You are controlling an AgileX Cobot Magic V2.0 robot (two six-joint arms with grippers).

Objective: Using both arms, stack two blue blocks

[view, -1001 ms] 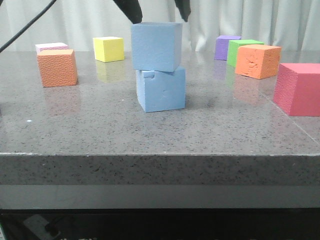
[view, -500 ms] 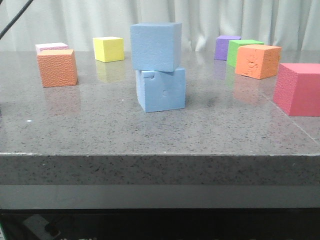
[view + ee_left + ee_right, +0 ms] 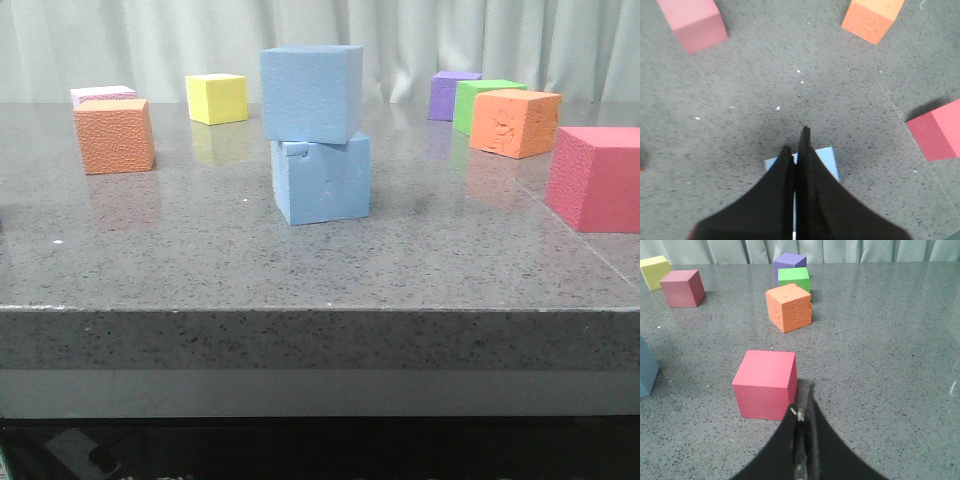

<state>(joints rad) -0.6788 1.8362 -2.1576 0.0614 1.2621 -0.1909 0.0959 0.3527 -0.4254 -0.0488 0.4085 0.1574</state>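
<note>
On the grey speckled counter the two blue blocks stood stacked near the middle: the plain blue block sat on top of the grooved blue block, shifted a little to the left so that its left edge overhung. Nothing touched the stack, and no arm showed in the front view. Around it, all well apart, stood seven other cubes: to the left an orange cube with a pale pink cube just behind it, and a yellow cube farther back; to the right a purple cube, a green cube beside it, a second orange cube in front of those, and a large pinkish-red cube nearest the right edge. That made two blue, two orange, and one of each other colour. The left hand hung above the stack with its fingers pressed together, holding nothing. The right hand hung just beside the pinkish-red cube, its fingers likewise together and empty.
</note>
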